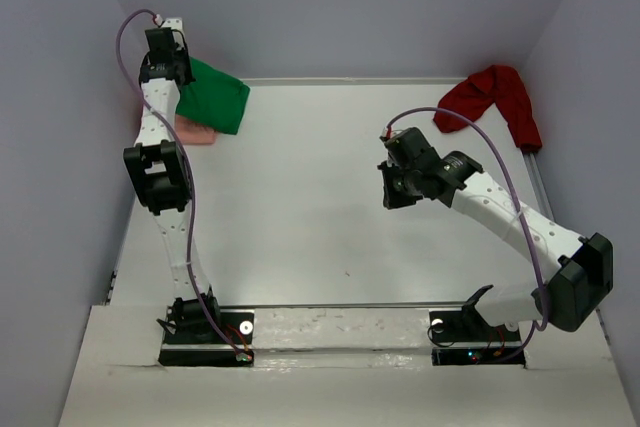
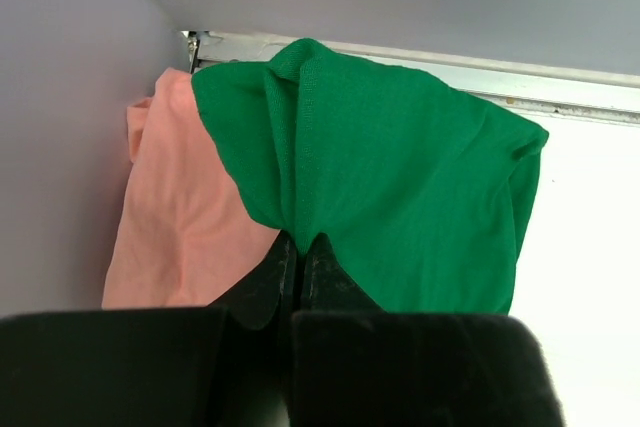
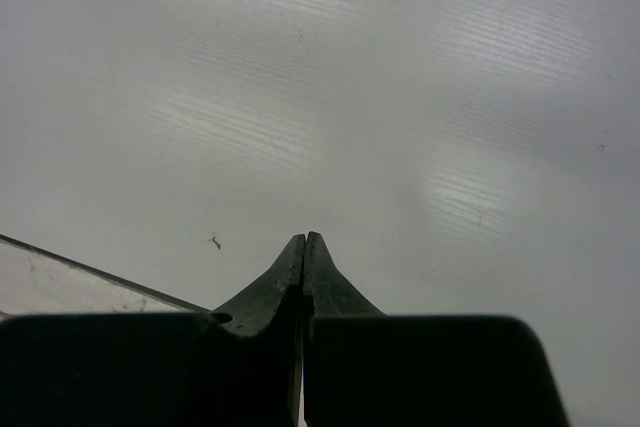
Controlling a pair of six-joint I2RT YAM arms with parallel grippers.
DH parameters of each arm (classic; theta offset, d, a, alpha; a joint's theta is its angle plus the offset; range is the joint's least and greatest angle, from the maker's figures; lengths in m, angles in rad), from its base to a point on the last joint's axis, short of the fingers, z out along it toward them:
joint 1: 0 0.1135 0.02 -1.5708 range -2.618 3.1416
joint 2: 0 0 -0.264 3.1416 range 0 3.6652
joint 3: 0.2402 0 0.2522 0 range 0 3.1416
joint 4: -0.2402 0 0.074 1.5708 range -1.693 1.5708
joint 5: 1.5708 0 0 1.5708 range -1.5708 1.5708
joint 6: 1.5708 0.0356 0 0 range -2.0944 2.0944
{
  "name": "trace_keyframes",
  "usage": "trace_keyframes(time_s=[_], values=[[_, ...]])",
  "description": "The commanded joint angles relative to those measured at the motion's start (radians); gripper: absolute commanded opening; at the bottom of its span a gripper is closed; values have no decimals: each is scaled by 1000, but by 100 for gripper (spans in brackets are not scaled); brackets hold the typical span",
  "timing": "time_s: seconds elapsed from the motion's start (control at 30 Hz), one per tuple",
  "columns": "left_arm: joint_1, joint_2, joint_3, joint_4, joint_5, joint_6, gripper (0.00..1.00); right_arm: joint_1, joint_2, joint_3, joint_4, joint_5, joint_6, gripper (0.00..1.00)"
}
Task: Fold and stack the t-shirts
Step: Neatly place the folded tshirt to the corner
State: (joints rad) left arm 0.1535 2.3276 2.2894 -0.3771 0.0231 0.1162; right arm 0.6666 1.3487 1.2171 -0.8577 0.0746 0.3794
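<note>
Broadly, the white surface [image 1: 320, 217] spreads between grey walls [image 1: 60, 147]. At its far left corner the green t-shirt [image 2: 400, 167] lies bunched, overlapping the salmon-pink t-shirt [image 2: 180, 227] beside the wall. At the far right corner the dark red t-shirt [image 1: 497, 97] sits crumpled. The left pincer [image 2: 298, 244] is closed, pinching the green t-shirt's left edge. The right pincer [image 3: 303, 244] is closed on nothing, above bare surface, right of the middle.

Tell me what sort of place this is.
Probably a robot test booth in a lab, not a home: plain walls box in a white table, a left arm and a right arm are bolted at its near edge, with a green t-shirt, a pink t-shirt and a dark red t-shirt at its far corners.
</note>
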Motion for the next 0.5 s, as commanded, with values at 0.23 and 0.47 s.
trace_keyframes(time_s=[0.23, 0.47], values=[[23, -77, 27, 64, 21, 19, 0, -36, 30, 42, 59, -33, -34, 0], [23, -128, 12, 60, 44, -6, 0, -36, 35, 30, 82, -55, -33, 0]])
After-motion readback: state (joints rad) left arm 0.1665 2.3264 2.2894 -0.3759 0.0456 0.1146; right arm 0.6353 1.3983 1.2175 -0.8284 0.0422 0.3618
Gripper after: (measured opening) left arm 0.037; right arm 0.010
